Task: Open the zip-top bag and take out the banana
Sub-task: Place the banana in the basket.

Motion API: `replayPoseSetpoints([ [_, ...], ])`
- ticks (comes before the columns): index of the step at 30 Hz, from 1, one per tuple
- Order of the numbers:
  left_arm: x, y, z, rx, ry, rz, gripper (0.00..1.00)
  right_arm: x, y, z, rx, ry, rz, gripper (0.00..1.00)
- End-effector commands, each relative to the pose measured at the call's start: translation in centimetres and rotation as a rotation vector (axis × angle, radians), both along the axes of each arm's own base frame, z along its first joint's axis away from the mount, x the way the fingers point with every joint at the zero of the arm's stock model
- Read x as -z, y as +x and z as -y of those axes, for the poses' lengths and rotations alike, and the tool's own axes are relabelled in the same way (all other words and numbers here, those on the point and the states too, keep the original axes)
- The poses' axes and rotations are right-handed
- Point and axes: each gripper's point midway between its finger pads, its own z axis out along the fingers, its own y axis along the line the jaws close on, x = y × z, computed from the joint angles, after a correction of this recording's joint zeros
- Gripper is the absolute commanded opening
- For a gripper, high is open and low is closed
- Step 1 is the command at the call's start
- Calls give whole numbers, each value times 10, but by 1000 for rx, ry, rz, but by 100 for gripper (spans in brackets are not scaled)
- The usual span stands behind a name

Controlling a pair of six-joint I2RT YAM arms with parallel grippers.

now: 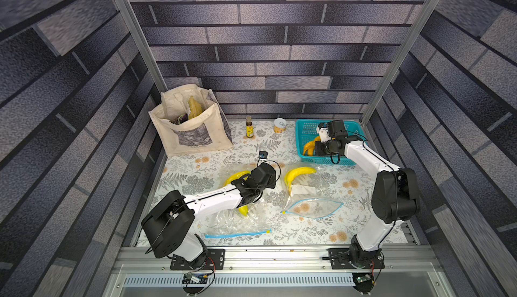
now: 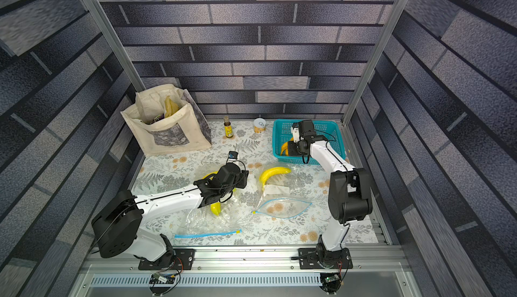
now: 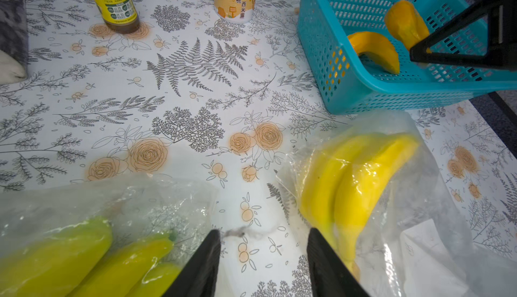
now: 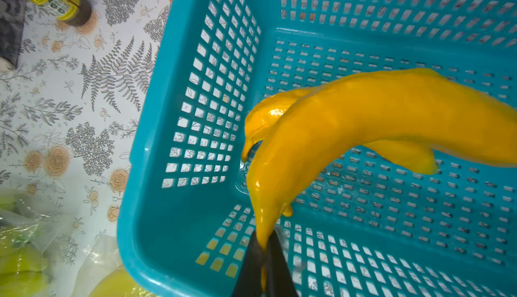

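Right pincer (image 4: pixel 262 253) is clamped hard on the stem of the orange banana (image 4: pixel 349 130). That's the sensible place to bite: the stem is the thin end, so the jaws meet around it and the fruit hangs out ahead of the tips, down inside the basket (image 4: pixel 148 211). I can't tell whether it touches the floor. Another orange piece sits just beyond it, and I can't say if the two are joined.

Left pincer (image 3: pixel 263 231) has its jaws apart with nothing between them, only bare surface (image 3: pixel 195 86) underneath. It hovers in the gap between two bags, touching neither as far as I can see. On its left is the shut bag (image 3: pixel 156 197) with several greenish bananas (image 3: pixel 56 253) inside, its zip (image 1: pixel 237 232) a flat closed line back toward the arm's base. On its right is the open bag (image 3: pixel 425 186), mouth gaping on my side of the pincer, with a yellow banana (image 3: pixel 363 175) lying at the far, closed end.

My read: the orange one is out of any bag and over its drop spot, so letting go is all that's left for it. The risk is the stem sticking to the pads.
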Motion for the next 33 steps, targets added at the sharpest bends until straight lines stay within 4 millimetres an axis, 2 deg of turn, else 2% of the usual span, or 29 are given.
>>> replayPoseSetpoints([
  [1,2,-3,20,102,8,-29,52,-13,16,-2,-5,6,74,18],
  [3,5,-2,24,114,9,-35,52,-24,16,0,9,12,113,23],
  [5,7,0,28,129,6,-37,53,-39,14,2,23,17,158,36],
  [7,10,4,31,132,8,-45,53,-54,6,6,37,16,185,41],
  [9,11,9,33,133,-6,-47,52,-69,-6,11,58,16,206,50],
  [10,12,12,33,133,-22,-52,52,-76,-15,15,70,17,213,61],
  [11,13,16,32,131,-40,-59,52,-83,-26,17,77,22,212,67],
  [12,13,18,32,131,-51,-65,52,-89,-37,17,76,31,213,69],
  [13,13,21,32,131,-62,-69,52,-93,-51,18,74,43,208,79],
  [14,13,22,31,131,-65,-70,52,-97,-66,20,79,55,195,83],
  [19,16,28,30,144,-56,-85,52,-103,-148,4,2,145,104,73],
  [23,18,31,29,147,-63,-98,52,-132,-214,-16,-111,193,132,70],
  [24,15,31,29,144,-68,-97,51,-137,-226,-16,-112,204,136,68],
  [26,5,25,29,159,-76,-85,51,-124,-252,-15,-100,234,81,63],
  [29,-21,1,32,239,-18,-17,52,-105,-277,-17,-105,277,35,60],
  [33,-36,-54,43,419,103,41,53,-96,-287,-10,-82,279,35,60],
])
